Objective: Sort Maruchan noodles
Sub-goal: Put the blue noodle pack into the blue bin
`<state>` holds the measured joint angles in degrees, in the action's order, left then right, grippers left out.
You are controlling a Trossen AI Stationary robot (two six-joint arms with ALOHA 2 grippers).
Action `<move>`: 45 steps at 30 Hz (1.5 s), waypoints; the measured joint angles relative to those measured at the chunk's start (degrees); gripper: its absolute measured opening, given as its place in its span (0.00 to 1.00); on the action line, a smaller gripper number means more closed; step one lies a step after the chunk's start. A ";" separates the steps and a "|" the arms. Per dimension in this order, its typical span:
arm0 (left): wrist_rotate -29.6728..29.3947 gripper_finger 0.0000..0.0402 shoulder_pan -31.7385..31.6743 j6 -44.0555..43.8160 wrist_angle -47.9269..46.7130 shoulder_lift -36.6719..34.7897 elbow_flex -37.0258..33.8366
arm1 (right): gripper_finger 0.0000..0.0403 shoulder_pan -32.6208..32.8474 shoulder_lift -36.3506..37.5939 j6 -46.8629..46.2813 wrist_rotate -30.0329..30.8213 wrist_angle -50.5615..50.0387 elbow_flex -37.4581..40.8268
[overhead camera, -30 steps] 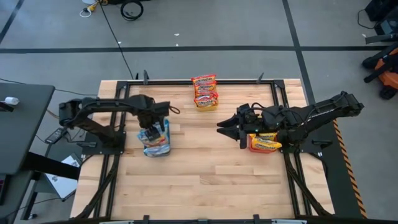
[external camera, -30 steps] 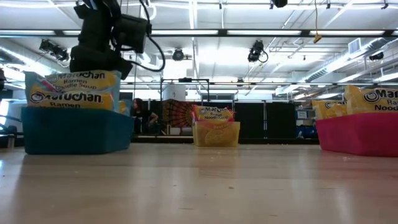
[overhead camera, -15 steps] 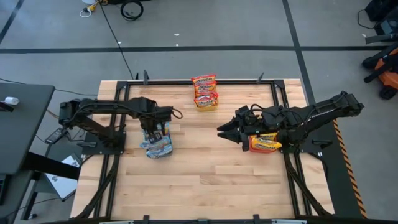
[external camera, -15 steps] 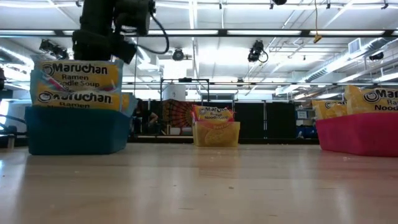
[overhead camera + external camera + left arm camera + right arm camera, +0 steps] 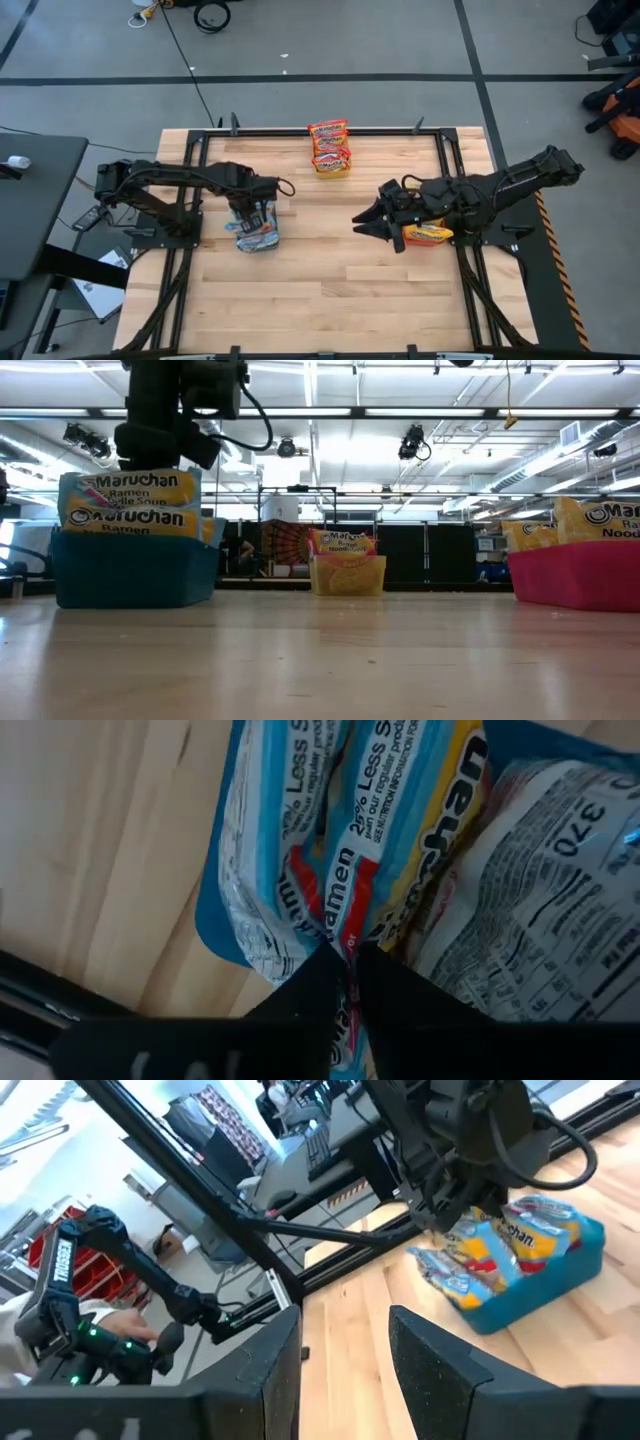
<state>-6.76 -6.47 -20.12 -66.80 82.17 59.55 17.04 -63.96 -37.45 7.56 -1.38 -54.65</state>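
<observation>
Several blue-and-white Maruchan packets (image 5: 130, 505) stand in a blue bin (image 5: 262, 243) on the table's left half. My left gripper (image 5: 252, 215) reaches down into that bin and is shut on one blue-and-white packet (image 5: 330, 870). Yellow-orange packets fill a yellow bin (image 5: 331, 165) at the far edge. A red bin (image 5: 425, 237) with packets sits under my right arm. My right gripper (image 5: 366, 222) hovers open over bare wood left of the red bin, touching nothing. My left gripper pinches a crumpled fold of the blue-and-white packet (image 5: 338, 925) between its two fingertips (image 5: 310, 985). The fingers come from above, pointing down. The packet stays in the blue bin among the other packets, standing on edge.
Bare wooden tabletop (image 5: 330, 290) stretches across the middle and near side. Black frame rails (image 5: 470, 290) run along the table's sides. A dark side desk (image 5: 30, 200) stands beyond the left edge.
My left gripper has shut on a packet in the blue bin. The bin with its packets has slid a little toward the table's right. My right gripper has drifted slightly toward the near edge, still open.
</observation>
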 joint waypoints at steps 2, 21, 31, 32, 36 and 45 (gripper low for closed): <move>-0.21 0.16 0.45 -0.11 -0.10 -0.01 0.34 | 0.40 0.40 0.00 -0.29 0.03 0.02 0.00; 0.68 0.30 13.02 -12.82 -2.66 -5.34 10.00 | 0.40 0.19 -0.22 -1.38 3.49 -4.88 0.02; 0.22 0.10 13.17 -18.04 16.56 -1.13 -1.94 | 0.40 0.19 -0.26 -1.99 3.54 -4.33 0.02; 0.26 0.09 13.18 -17.60 16.59 -0.96 -1.84 | 0.40 0.17 -0.26 -1.99 3.54 -4.23 0.02; -1.00 0.05 13.02 -14.00 14.90 -0.41 -1.70 | 0.40 0.02 -0.26 -1.88 3.53 -4.29 0.02; -4.15 0.15 14.06 -16.67 1.60 -3.78 6.43 | 0.40 0.02 -0.26 -1.84 3.33 -4.37 0.02</move>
<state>-10.91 7.59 -36.79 -65.21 78.39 65.98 17.06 -64.23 -39.29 10.89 -5.76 -54.63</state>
